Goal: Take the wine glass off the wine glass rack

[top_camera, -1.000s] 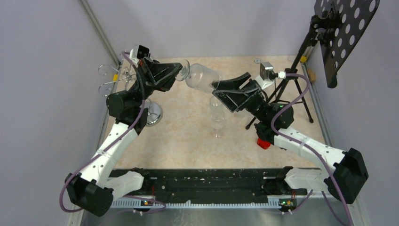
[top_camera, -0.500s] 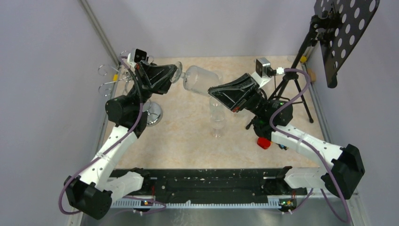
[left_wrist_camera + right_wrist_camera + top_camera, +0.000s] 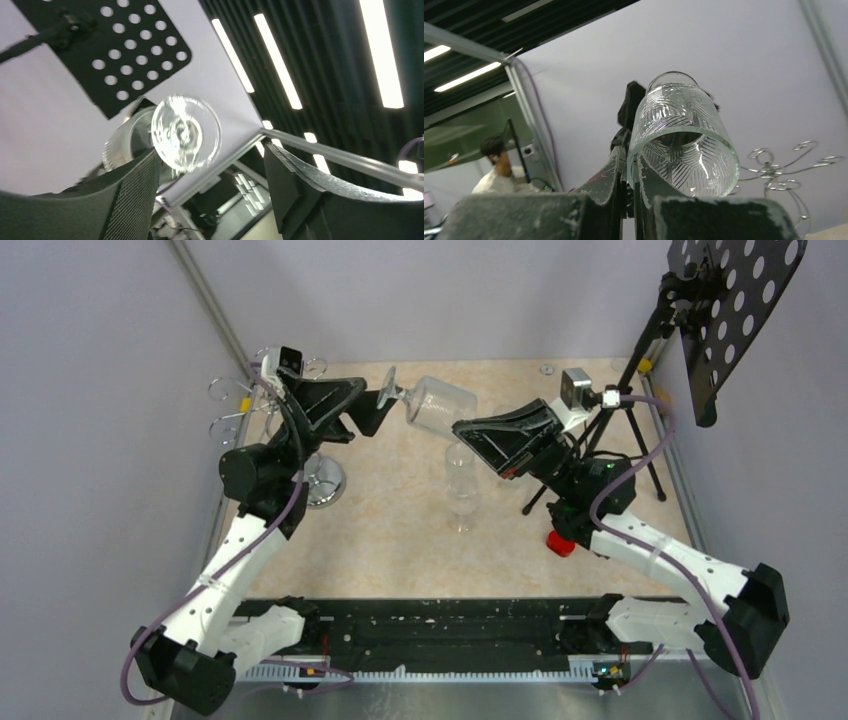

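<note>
A clear patterned wine glass (image 3: 432,403) lies on its side in the air between my two arms, foot toward the left. My right gripper (image 3: 460,428) is shut on the wall of its rim; in the right wrist view the bowl (image 3: 681,140) sits just right of the pinched fingers (image 3: 606,175). My left gripper (image 3: 373,406) stands open around the foot. In the left wrist view the round foot (image 3: 186,131) floats just above the left finger (image 3: 125,200), well apart from the right one. The chrome wine glass rack (image 3: 240,400) stands at the far left, behind the left arm.
A second wine glass (image 3: 461,485) stands upright on the table below the held one. A black music stand (image 3: 730,300) on a tripod (image 3: 620,440) fills the back right. A small red object (image 3: 560,543) lies by the right arm. The rack's mirrored base (image 3: 325,480) sits under the left arm.
The right gripper closed on the glass's rim. The left gripper then opened and let go of the stem end. The glass shifted slightly right and up.
</note>
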`<state>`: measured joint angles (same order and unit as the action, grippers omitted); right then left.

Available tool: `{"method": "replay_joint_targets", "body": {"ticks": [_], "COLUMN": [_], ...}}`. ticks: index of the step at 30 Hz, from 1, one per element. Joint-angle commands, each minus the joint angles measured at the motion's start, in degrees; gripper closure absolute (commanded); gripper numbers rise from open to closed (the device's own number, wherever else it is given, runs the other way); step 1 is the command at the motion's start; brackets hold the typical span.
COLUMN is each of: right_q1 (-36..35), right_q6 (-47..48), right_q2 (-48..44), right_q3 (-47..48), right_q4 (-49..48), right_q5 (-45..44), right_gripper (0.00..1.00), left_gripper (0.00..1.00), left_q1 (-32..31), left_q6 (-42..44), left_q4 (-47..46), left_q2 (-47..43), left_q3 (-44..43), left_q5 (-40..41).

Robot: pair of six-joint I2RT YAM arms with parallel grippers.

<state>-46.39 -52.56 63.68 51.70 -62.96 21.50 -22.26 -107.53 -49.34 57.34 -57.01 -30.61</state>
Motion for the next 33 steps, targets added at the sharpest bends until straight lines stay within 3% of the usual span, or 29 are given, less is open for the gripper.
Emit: {"method": "replay_joint_targets", "body": {"ticks": [1,4,10,15,23,29,33], "right_q1": [-0.48,-0.46,-0.47,-0.52,-0.47,-0.5,-0.47], "right_q6": [7.57,10.55,18.28,22.48,23.58,25.6,26.51], "right_q2": [-7.67,-11.01,-15.12,-14.23,-8.53,-3.46,-0.47], "right_q3": [-0.47,-0.75,3.48,8.97,18.2,23.96,23.61], "right_q4": [4.88,13.43,40.31,59.76,88.51,105.73,111.17], "right_q5": [-11.74,-17.4,-29.56,-39.72,-50.45,-45.92,-40.37], "right_gripper": [1.0,1.0,1.0,1.0,1.0,1.0,1.0], "left_gripper": [0.2,0.18,0.16,0.14,0.12,0.12,0.11], "left_q1": [-0.04,-0.01,-0.06,-0.06,-0.06,-0.01,-0.06], "left_q6": [15.49,27.51,56.63,72.22,80.46,83.07,84.52], "left_q4": [11.74,26.68,55.28,71.66,81.11,83.32,85.02], "left_q2": [-3.64,-6.01,-7.86,-6.1,-3.19,-2.17,-1.95], "left_q3": [-4.54,-5.97,-14.93,-21.25,-24.59,-25.06,-25.27], "left_q5": [-3.15,-2.63,2.41,8.47,14.18,14.96,16.17]}}
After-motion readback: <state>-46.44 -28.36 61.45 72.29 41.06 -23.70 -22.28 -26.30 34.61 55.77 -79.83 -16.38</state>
